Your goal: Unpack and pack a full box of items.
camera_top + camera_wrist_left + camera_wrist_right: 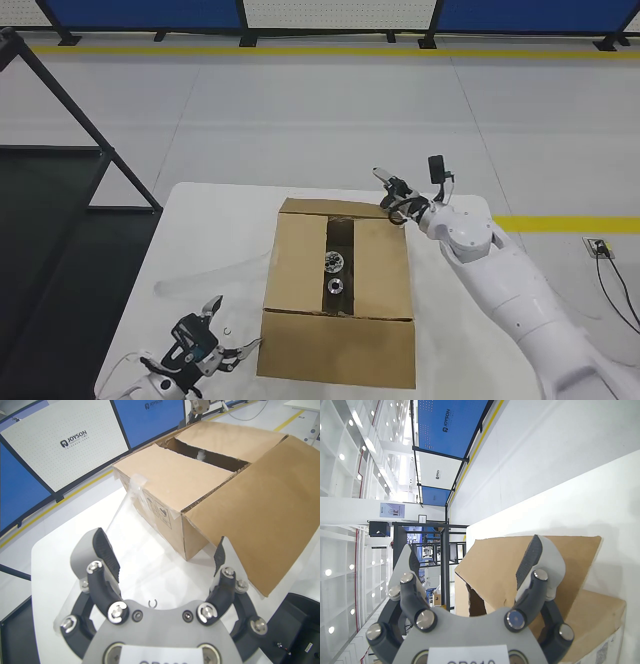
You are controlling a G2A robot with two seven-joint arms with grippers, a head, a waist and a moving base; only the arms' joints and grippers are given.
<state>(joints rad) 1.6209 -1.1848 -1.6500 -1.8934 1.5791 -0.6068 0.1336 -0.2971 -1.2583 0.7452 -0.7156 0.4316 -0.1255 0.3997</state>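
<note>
A brown cardboard box (300,262) stands in the middle of the white table (200,225). Its two long flaps lie nearly closed, leaving a dark gap where two round item tops (334,262) show; a white bottle cap (201,455) pokes up in that gap. The near end flap (338,350) hangs outward towards me, and the far end flap (495,560) stands partly raised. My right gripper (385,192) (471,543) is open at the box's far right corner, its fingers astride the raised flap's edge. My left gripper (232,328) (160,536) is open low over the table, near the box's near left corner.
A strip of clear tape or film (205,275) lies on the table left of the box. A small metal ring (152,603) rests on the table under my left gripper. A black frame (60,110) stands off the table's left side.
</note>
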